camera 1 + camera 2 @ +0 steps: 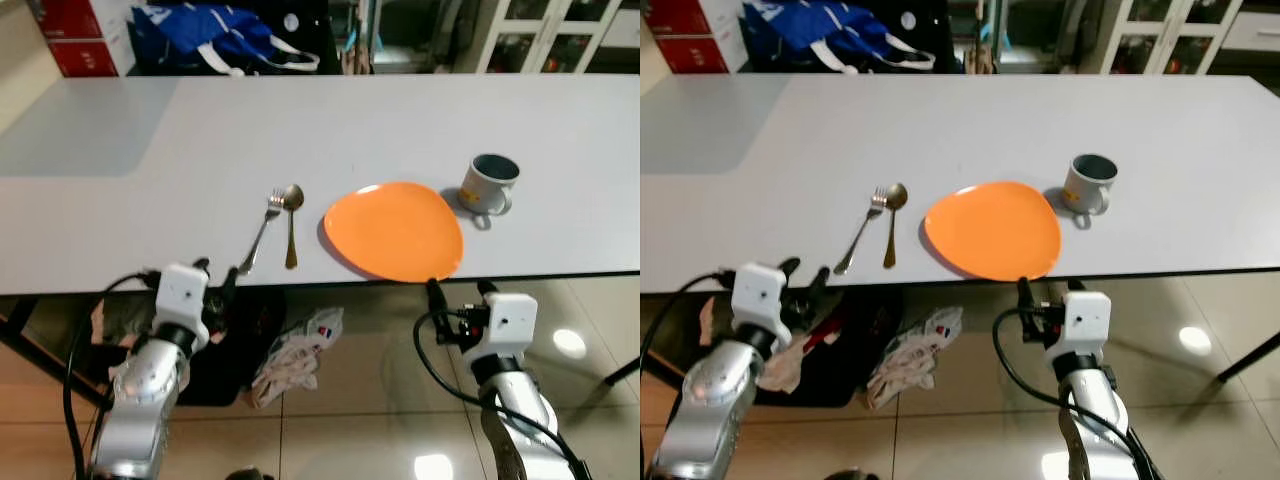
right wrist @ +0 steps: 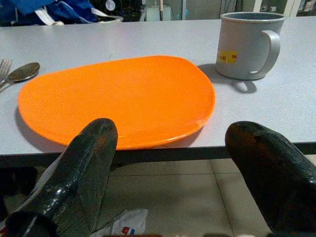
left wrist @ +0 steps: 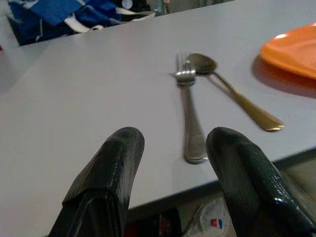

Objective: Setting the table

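left eye view showed my left gripper [image 1: 218, 277] spread and empty below the table [image 1: 120, 230] edge by the fork [image 1: 262, 232], right gripper [image 1: 458, 294] spread under the orange plate [image 1: 395, 230]. i feared lifting would clip the plate's overhang. right wrist view showed the mug [image 2: 247, 44] label; spoon [image 1: 291, 222] lay beside the fork.
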You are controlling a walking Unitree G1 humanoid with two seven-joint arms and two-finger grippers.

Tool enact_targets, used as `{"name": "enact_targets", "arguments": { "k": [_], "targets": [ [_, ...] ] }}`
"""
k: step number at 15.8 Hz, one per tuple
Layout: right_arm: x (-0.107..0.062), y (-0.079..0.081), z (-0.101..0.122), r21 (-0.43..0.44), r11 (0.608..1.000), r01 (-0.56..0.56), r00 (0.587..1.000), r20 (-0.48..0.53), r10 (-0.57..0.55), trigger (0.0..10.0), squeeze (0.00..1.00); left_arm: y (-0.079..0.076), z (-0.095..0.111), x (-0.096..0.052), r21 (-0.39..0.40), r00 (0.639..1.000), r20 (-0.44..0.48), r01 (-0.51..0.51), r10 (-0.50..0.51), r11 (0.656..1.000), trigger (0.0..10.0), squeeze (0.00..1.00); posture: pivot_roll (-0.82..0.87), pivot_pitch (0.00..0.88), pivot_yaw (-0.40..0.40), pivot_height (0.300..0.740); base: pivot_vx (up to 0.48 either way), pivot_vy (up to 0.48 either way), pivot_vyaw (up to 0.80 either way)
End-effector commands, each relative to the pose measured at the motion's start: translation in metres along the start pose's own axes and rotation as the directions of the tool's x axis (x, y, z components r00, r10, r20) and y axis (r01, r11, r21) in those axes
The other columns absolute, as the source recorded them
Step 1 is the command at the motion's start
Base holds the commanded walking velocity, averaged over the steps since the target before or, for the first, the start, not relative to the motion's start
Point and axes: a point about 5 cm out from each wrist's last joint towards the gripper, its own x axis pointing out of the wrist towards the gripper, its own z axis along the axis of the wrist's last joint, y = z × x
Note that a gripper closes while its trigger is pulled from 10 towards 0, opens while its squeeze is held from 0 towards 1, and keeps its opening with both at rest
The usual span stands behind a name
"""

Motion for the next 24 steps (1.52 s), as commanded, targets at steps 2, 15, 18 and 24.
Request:
{"name": "enact_targets", "arguments": {
  "k": [2,15,18,24],
  "targets": [
    [0.004,0.002,0.002,-0.001,1.0,-0.011,1.0,0.024,0.011,10.0,0.0,-0.014,0.009,0.005,-0.001,0.999,0.019,0.043,-0.043,0.999,10.0,0.0,-0.01,0.0,0.028,0.74,0.0,0.0,0.0],
    [-0.003,-0.001,-0.006,-0.014,1.0,-0.003,1.0,0.012,0.003,10.0,0.0,-0.023,0.0,0.037,-0.079,0.992,-0.115,-0.063,0.054,0.995,10.0,0.0,-0.05,0.0,0.045,0.74,0.0,0.361,0.0],
    [-0.004,-0.001,-0.007,-0.014,1.0,0.001,1.0,0.011,-0.001,10.0,0.0,-0.023,-0.001,0.039,-0.078,0.991,-0.12,-0.061,0.052,0.995,10.0,0.0,-0.05,0.0,0.05,0.74,0.0,0.48,0.0],
    [-0.003,-0.001,-0.007,-0.013,1.0,0.001,1.0,0.018,0.0,10.0,0.0,-0.021,-0.004,0.044,-0.066,0.988,-0.141,-0.074,0.064,0.995,10.0,0.0,-0.05,0.0,0.052,0.74,0.0,0.477,0.0]
  ]
}}
